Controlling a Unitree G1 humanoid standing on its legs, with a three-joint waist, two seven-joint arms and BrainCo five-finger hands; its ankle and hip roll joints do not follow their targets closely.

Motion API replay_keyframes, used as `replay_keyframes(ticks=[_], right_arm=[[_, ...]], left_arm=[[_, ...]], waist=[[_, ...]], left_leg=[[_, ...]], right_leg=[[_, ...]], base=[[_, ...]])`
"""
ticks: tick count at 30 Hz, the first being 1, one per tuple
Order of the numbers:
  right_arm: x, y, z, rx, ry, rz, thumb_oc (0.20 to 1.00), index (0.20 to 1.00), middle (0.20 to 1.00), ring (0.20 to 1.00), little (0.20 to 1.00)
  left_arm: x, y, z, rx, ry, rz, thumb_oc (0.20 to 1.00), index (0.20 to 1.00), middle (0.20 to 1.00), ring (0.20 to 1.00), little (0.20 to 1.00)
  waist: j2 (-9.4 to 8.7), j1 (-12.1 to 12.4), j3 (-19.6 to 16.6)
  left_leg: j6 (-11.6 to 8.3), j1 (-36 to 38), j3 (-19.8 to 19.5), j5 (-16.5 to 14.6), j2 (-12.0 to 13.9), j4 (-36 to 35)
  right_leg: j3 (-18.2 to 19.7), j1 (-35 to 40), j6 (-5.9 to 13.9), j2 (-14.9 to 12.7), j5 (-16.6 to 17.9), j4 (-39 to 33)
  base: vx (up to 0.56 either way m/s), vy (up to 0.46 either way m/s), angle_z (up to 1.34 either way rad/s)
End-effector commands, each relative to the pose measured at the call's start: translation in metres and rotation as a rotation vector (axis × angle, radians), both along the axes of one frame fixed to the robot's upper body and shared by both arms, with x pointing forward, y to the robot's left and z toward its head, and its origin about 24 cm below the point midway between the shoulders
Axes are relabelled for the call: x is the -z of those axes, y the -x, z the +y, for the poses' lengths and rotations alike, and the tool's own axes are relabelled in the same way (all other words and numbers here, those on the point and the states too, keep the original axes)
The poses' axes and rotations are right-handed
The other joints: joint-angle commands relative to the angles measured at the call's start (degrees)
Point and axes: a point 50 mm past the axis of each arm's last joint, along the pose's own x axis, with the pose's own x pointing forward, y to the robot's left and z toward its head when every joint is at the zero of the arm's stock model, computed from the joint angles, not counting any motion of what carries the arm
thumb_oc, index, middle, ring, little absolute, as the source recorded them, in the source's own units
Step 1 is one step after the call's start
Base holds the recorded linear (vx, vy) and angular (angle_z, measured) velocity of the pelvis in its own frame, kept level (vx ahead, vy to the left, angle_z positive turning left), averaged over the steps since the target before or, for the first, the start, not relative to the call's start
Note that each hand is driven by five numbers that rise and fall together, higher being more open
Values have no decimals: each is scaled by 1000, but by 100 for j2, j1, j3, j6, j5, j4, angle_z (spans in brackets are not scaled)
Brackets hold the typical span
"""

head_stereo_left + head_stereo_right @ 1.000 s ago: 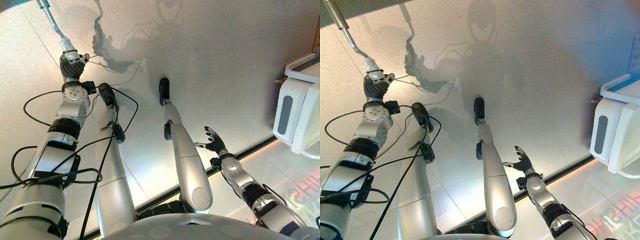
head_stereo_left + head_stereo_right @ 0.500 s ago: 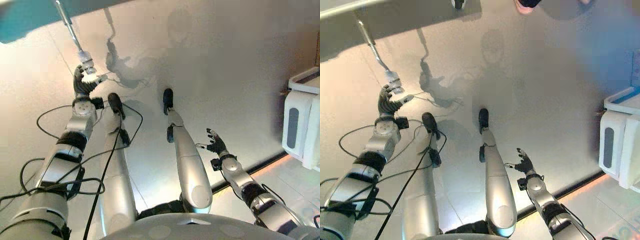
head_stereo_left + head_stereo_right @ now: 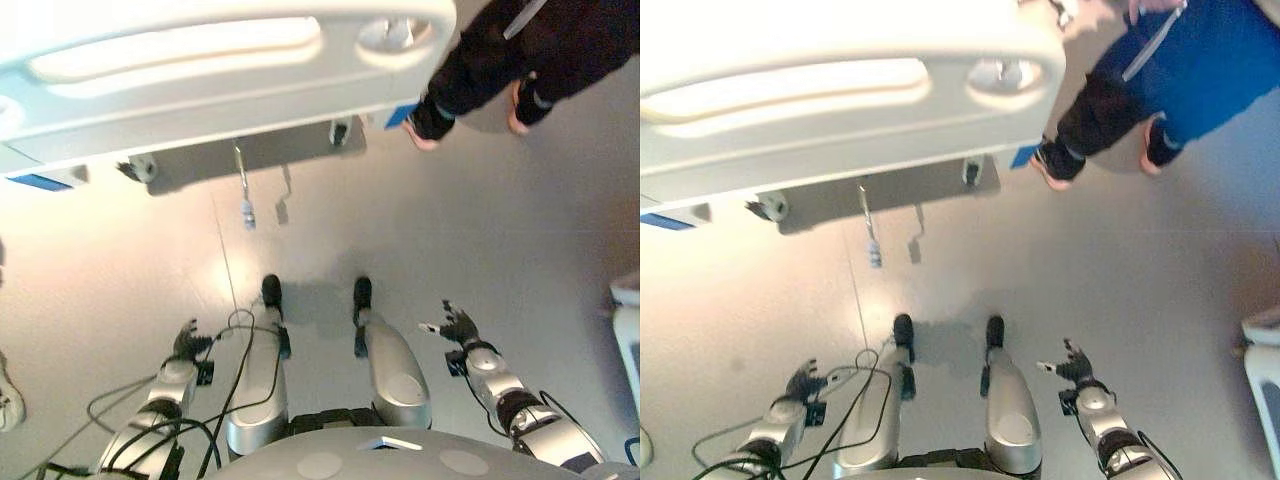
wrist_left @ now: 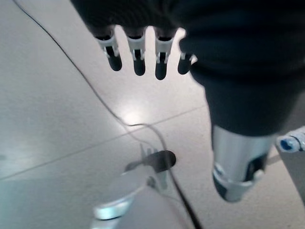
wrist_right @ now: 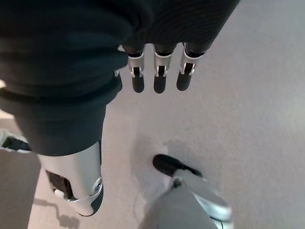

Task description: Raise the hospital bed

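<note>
The white footboard of the hospital bed [image 3: 210, 70] spans the top of the left eye view. A thin metal crank handle [image 3: 244, 195] with a pale grip hangs down from under the bed's end, and nothing holds it. My left hand [image 3: 185, 342] is low over the floor, well short of the crank, with its fingers [image 4: 138, 52] straight and empty. My right hand [image 3: 458, 325] hovers over the floor on the other side, its fingers [image 5: 155, 71] spread and holding nothing.
A person in dark trousers [image 3: 500, 60] stands by the bed's right corner, shoes [image 3: 425, 125] on the floor. A white unit [image 3: 1262, 365] shows at the right edge. Bed casters [image 3: 136, 170] sit under the frame. A white shoe [image 3: 8, 396] lies at the left edge.
My left hand has let go of the crank's grip and drawn back away from it. The camera has swung up, bringing the bed and a person into view. The right hand stays open.
</note>
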Motion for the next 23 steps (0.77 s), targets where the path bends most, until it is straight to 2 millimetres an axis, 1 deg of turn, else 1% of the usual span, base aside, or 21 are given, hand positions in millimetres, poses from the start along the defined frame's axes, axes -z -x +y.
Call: replay_keyframes(ticks=[1,2,3,4,5,6,7,8,9,10,11,12,13,17,19,21,23], right_arm=[[0,13,-20,59,17,45,1000,1000,1000,1000,1000],[0,13,-20,59,17,45,1000,1000,1000,1000,1000],[6,25,-21,91,1,95,1000,1000,1000,1000,1000],[6,25,-21,92,1,95,1000,1000,1000,1000,1000],[10,31,-18,99,-22,119,1000,1000,1000,1000,1000],[11,33,-16,93,-25,130,1000,1000,1000,1000,1000],[11,33,-16,93,-25,130,1000,1000,1000,1000,1000],[13,36,-13,90,-34,135,1000,1000,1000,1000,1000],[17,46,-11,92,-44,173,1000,1000,1000,1000,1000],[20,52,-8,94,-50,194,1000,1000,1000,1000,1000],[20,52,-8,93,-50,194,1000,1000,1000,1000,1000],[24,59,-6,99,-58,222,1000,1000,1000,1000,1000],[25,62,-3,97,-63,230,1000,1000,1000,1000,1000],[30,73,4,108,-87,264,1000,1000,1000,1000,1000],[31,75,5,110,-89,269,1000,1000,1000,1000,1000],[33,84,5,122,-88,301,1000,1000,1000,1000,1000],[34,83,6,113,-88,302,1000,1000,1000,1000,1000]], left_arm=[[6,5,-9,59,25,44,1000,1000,1000,1000,1000],[6,5,-9,59,25,44,1000,1000,1000,1000,1000],[12,18,-14,91,32,98,1000,1000,1000,1000,1000],[13,18,-14,91,32,98,1000,1000,1000,1000,1000],[15,22,-19,132,33,123,1000,1000,1000,1000,1000],[16,24,-20,150,28,136,1000,1000,1000,1000,1000],[16,24,-20,150,28,136,1000,1000,1000,1000,1000],[17,24,-24,174,28,138,1000,1000,1000,1000,1000],[18,26,-27,183,35,142,1000,1000,1000,1000,1000],[19,27,-28,178,39,145,1000,1000,1000,1000,1000],[19,27,-28,178,39,145,1000,1000,1000,1000,1000],[20,25,-34,197,52,142,1000,1000,1000,1000,1000],[20,22,-36,206,51,135,1000,1000,1000,1000,1000],[21,20,-44,225,66,129,1000,1000,1000,1000,1000],[21,20,-47,232,69,129,1000,1000,1000,1000,1000],[23,21,-52,246,78,131,1000,1000,1000,1000,1000],[23,22,-51,256,77,138,1000,1000,1000,1000,1000]], waist=[[109,-33,-352],[109,-33,-352],[169,28,-730],[170,28,-725],[190,72,-1001],[184,78,-1106],[184,78,-1105],[185,82,-1229],[194,86,-1419],[193,91,-1539],[193,90,-1534],[198,88,-1681],[195,74,-1720],[166,60,-1877],[166,54,-1908],[156,66,-2011],[156,73,-2047]], left_leg=[[-198,209,-263,-202,161,217],[-198,209,-263,-202,161,217],[-206,600,-268,-183,204,-13],[-207,612,-268,-181,205,-21],[-214,870,-278,-175,227,-170],[-216,1000,-264,-176,235,-234],[-216,1002,-263,-176,235,-235],[-232,1105,-250,-167,261,-288],[-249,1321,-242,-128,275,-462],[-275,1420,-247,-92,291,-598],[-275,1433,-247,-86,291,-611],[-320,1532,-311,-18,311,-745],[-337,1553,-334,-11,315,-745],[-351,1541,-364,-8,314,-745],[-356,1544,-375,-15,306,-745],[-355,1591,-365,-61,280,-745],[-349,1601,-340,-71,271,-745]], right_leg=[[-121,23,309,71,-40,495],[-121,23,309,71,-40,495],[-182,423,335,95,-7,248],[-184,434,335,97,-5,241],[-214,706,357,111,17,69],[-213,827,362,121,22,26],[-212,829,362,122,22,25],[-231,937,366,128,11,-3],[-286,1124,369,150,-10,-55],[-313,1212,370,163,-37,-90],[-315,1222,370,163,-37,-94],[-380,1337,369,178,-69,-111],[-408,1394,362,192,-90,-100],[-505,1502,338,215,-123,-119],[-536,1521,335,205,-111,-167],[-564,1633,342,174,-50,-322],[-572,1664,350,151,-36,-346]], base=[[37,-13,9],[130,-61,12],[94,-48,9],[157,-79,8],[91,-43,5],[91,-43,5],[53,-23,3],[74,-14,0],[107,-20,3],[82,-10,6],[52,0,6],[19,11,4],[35,9,3],[-1,3,18],[13,6,4],[38,5,7],[7,6,3]])
